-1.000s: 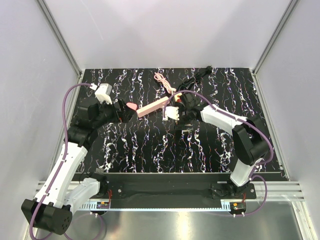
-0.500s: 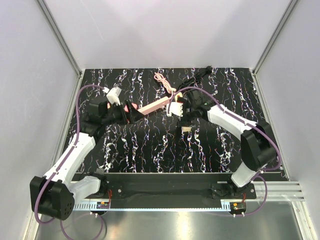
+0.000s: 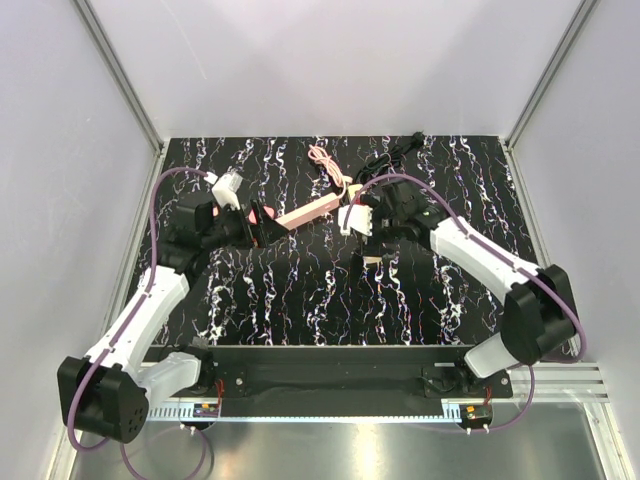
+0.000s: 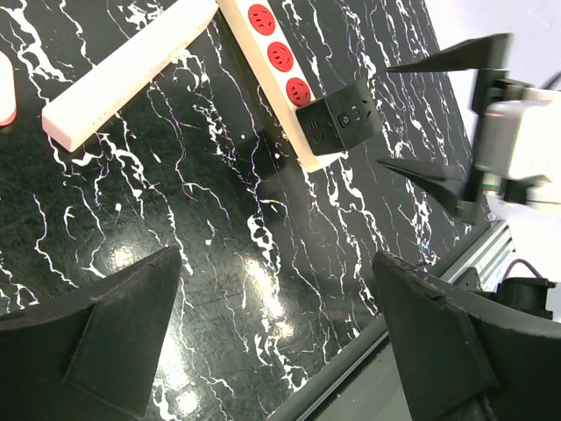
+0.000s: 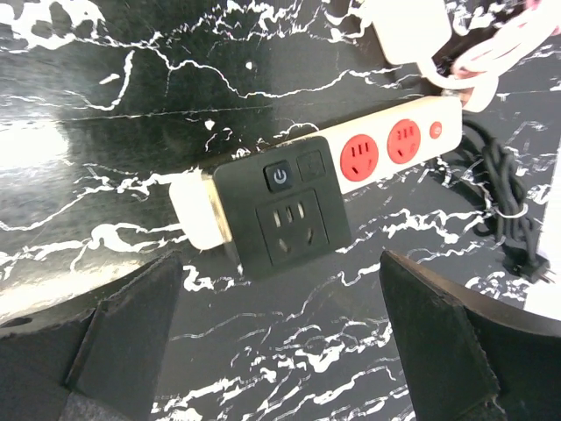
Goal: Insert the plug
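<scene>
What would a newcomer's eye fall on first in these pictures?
The black adapter seated on the end of a cream power strip with red sockets, mid-table, right under the right wrist camera. A second strip lies diagonally beside it; a pink cable and a black cable lie at the far edge.

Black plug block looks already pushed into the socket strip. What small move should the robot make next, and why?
Probably draw the right tool up and away. The black plug block appears seated at the end of the socket strip. The right tool and the left tool both stand open, gripping nothing, so no pushing seems needed.
</scene>
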Tool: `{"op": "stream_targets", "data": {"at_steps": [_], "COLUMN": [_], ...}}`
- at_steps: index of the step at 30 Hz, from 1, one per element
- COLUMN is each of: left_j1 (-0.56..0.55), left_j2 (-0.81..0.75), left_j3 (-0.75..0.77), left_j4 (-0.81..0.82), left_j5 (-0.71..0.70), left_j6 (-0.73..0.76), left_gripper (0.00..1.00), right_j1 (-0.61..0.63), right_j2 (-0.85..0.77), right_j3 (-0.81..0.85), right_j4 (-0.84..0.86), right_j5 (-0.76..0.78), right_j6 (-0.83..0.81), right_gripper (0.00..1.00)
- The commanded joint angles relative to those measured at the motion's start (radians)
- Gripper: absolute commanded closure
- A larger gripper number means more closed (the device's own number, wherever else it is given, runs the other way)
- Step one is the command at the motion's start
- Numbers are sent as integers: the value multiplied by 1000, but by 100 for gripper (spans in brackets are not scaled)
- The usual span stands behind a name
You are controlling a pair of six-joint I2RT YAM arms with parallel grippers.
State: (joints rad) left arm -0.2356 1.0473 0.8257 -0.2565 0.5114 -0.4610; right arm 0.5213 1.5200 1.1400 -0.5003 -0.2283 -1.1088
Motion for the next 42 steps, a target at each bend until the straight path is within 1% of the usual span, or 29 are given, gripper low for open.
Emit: {"op": "stream_targets", "data": {"at_steps": [1, 4, 6, 7, 8, 9, 10, 12, 13, 14, 15, 16, 17, 20, 23, 26, 30, 31, 38, 40, 42], "left_j1": [5, 5, 9, 12, 15, 18, 18, 18, 18, 18, 18, 18, 18, 18, 18, 18, 18, 18, 18, 18, 18], "left_j2": [-10, -9, -7, 0, 2, 0, -9, -26, -39, -46, -49, -58, -62, -79, -95, -99, -99, -101, -110, -113, -116], "left_j3": [53, 61, 78, 91, 127, 142, 153, 161, 156, 148, 144, 139, 129, 115, 109, 108, 110, 113, 105, 104, 102], "left_j4": [5, -3, -12, -51, -76, -96, -118, -122, -122, -124, -119, -122, -119, -115, -116, -116, -115, -115, -116, -116, -118], "left_j5": [-17, -24, -31, -45, -65, -100, -117, -146, -152, -157, -166, -169, -174, -186, -201, -212, -212, -212, -221, -226, -231], "left_j6": [28, 36, 51, 79, 94, 107, 123, 127, 127, 127, 130, 134, 134, 142, 147, 147, 147, 147, 150, 151, 153], "left_gripper": [3, 3, 2, 2, 2, 2, 2, 2, 2, 2, 2, 2, 1, 1, 1, 1, 1, 1, 1, 1, 1], "right_j1": [-3, -3, -3, -3, -3, -3, -3, -3, -3, -3, -3, -3, -3, -3, -4, -3, -3, -3, -3, -9, -12], "right_j2": [-73, -118, -155, -174, -184, -188, -193, -196, -179, -166, -146, -97, -74, -6, 8, 22, 68, 75, 117, 161, 199], "right_j3": [10, 10, 0, -3, -8, -11, -6, 26, 42, 65, 122, 153, 176, 195, 196, 214, 276, 279, 216, 192, 172], "right_j4": [-44, -60, -44, -11, 17, 44, 77, 95, 126, 132, 120, 56, 30, 17, 17, -12, -99, -109, -83, -80, -81], "right_j5": [-43, -95, -123, -128, -115, -100, -76, -59, 10, 68, 139, 205, 204, 199, 224, 270, 248, 245, 287, 317, 314], "right_j6": [23, 53, 95, 124, 200, 242, 280, 433, 520, 732, 821, 880, 929, 1022, 1081, 1103, 1103, 1136, 1192, 1210, 1219], "right_gripper": [0, 0, 4, 21, 31, 44, 62, 74, 78, 85, 89, 94, 100, 100, 100, 100, 100, 100, 100, 100, 100]}}
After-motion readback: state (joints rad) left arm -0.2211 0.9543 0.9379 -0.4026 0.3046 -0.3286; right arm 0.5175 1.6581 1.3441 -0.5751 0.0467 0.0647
